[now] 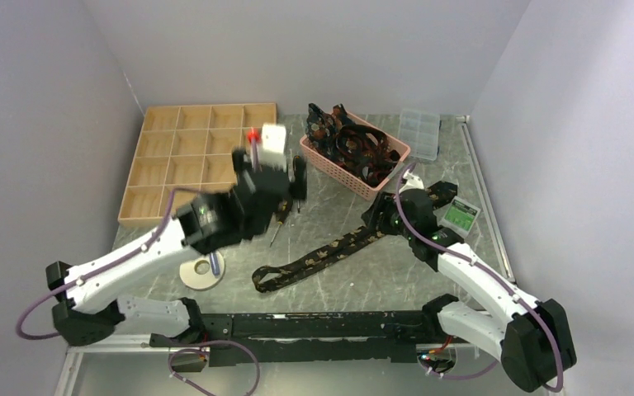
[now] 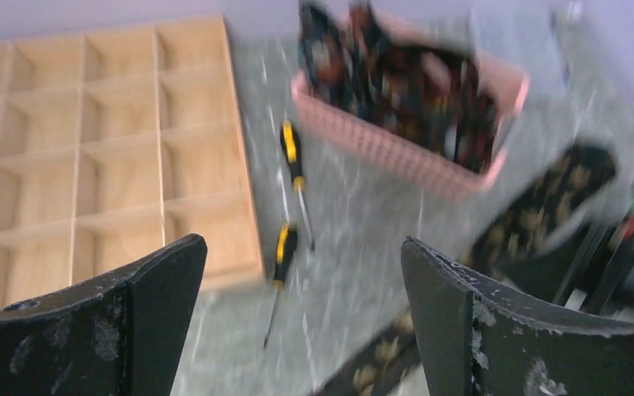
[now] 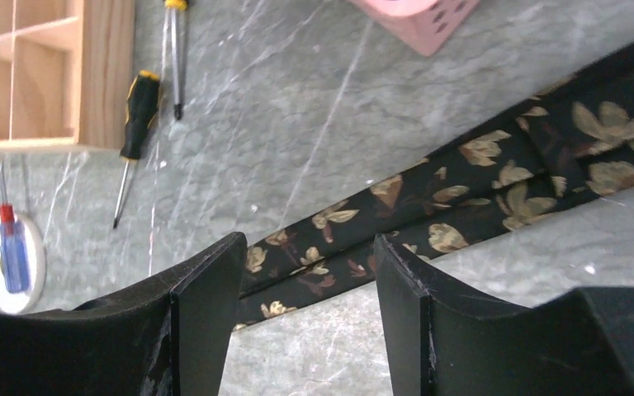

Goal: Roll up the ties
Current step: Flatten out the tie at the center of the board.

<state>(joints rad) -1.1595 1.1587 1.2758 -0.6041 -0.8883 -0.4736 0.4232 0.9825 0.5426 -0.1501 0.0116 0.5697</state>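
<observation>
Tie (image 1: 322, 257) lies folded double on the table (image 1: 338, 289), long axis diagonal; folded end points near-left, other end far-right, approx. under the R arm; we see the right gripper (image 3: 305, 247) over that far-right stretch, jaws partway apart, gripping nothing; left gripper (image 2: 301, 247) sits above the screwdrivers (image 2: 293, 157), apart from the tie, jaws wide, empty; more ties (image 1: 355, 144) fill the pink basket (image 1: 330, 169).

Screwdrivers (image 2: 285, 247) between wooden tray (image 1: 183, 144) and tie (image 1: 322, 256), pink basket (image 1: 343, 177) behind
</observation>
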